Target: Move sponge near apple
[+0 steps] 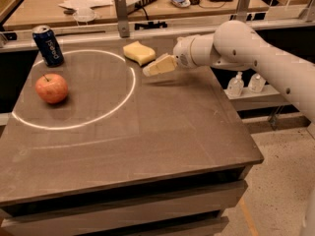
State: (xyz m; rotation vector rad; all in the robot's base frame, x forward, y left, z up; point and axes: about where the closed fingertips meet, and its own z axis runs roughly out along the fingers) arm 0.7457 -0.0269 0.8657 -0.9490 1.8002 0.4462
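The pale yellow sponge (139, 52) lies on the brown table (147, 132) near its far edge, just outside a white circle drawn on the top. The red-orange apple (51, 88) sits at the left, inside that circle. My gripper (153, 67) reaches in from the right on a white arm and hovers just to the right of the sponge and slightly nearer, close to it but apart. It holds nothing.
A dark blue soda can (48, 45) stands at the far left of the table. A metal post (121, 14) rises behind the sponge. A cluttered desk lies beyond. Two small bottles (245, 84) stand on a low shelf at the right.
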